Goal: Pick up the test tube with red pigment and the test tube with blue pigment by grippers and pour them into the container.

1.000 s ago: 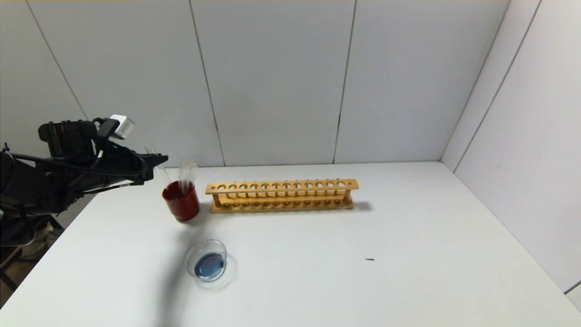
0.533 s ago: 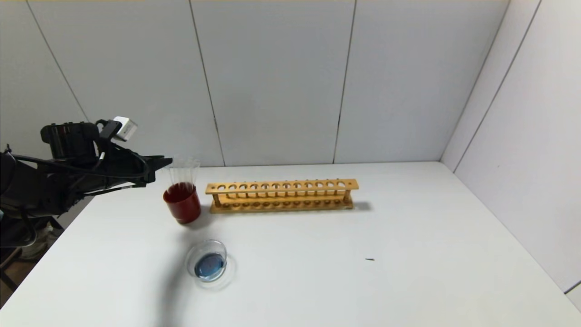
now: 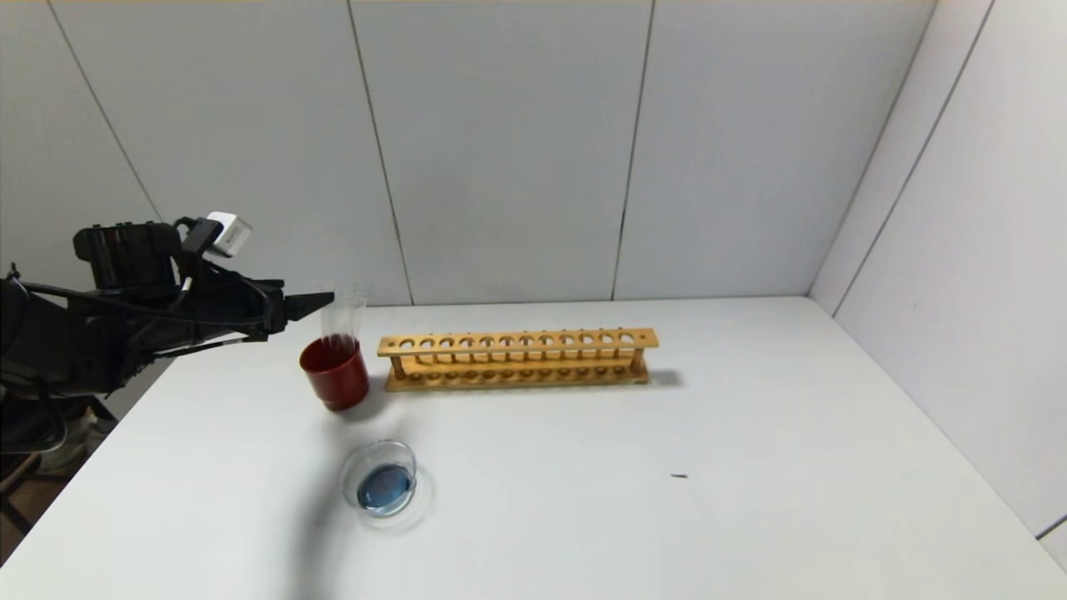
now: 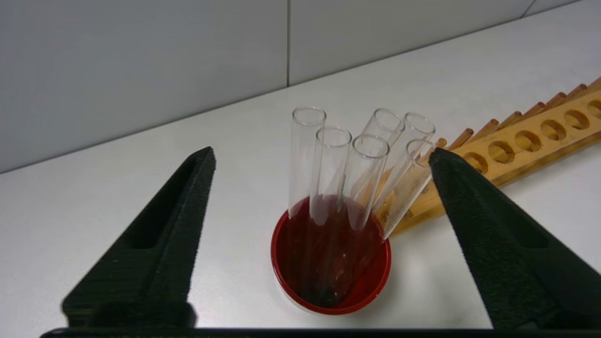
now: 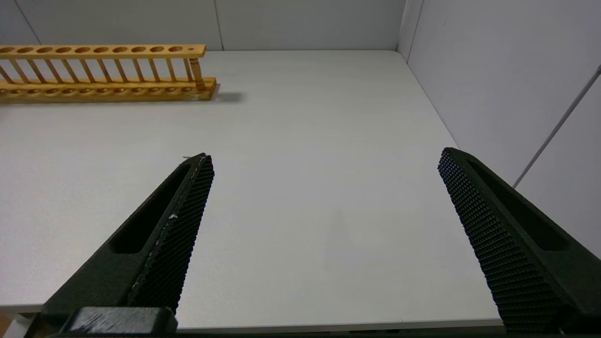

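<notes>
A white table [image 3: 633, 467] enclosed by pale grey panelled walls formed the work surface. A wooden tube rack [image 3: 517, 357] was positioned toward the rear of the table, with every visible hole vacant. Just beside its left end stood a dark red cup [image 3: 334, 372] holding a cluster of clear glass tubes [image 4: 350, 164] — six rims could be counted in the left wrist view, all leaning against one another, and no coloured column could be made out in any of them. The container [image 3: 383, 482], a low clear glass dish, was located nearer the robot than the cup, apart from it, with a pool of blue liquid at its bottom.

The left gripper [image 3: 321, 302] was held above the table at the level of the tube tops, just left of the cluster; its jaws were spread wide and nothing was gripped. The right gripper [image 5: 324, 162] was seen only in its own wrist view — jaws likewise spread apart over bare table, well clear of the rack, with nothing between them.
</notes>
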Action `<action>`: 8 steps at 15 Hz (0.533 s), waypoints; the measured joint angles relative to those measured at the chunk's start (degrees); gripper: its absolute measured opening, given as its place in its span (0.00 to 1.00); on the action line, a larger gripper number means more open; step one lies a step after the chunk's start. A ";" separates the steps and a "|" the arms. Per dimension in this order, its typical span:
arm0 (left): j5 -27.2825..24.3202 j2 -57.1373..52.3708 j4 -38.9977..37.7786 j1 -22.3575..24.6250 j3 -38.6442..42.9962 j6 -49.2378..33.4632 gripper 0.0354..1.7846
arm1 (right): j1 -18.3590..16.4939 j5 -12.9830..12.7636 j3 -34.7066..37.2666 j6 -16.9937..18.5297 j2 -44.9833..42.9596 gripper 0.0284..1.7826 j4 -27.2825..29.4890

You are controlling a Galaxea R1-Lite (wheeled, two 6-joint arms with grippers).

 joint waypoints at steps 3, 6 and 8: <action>0.33 -2.84 -0.20 0.23 -0.48 -0.09 0.98 | 0.00 0.02 0.00 0.00 0.00 0.98 0.00; 2.04 -9.69 0.09 0.48 0.40 -0.04 0.98 | 0.00 0.02 0.00 0.00 0.00 0.98 0.00; 4.10 -16.92 0.18 0.45 3.57 1.01 0.98 | 0.00 0.02 0.00 0.00 0.00 0.98 0.00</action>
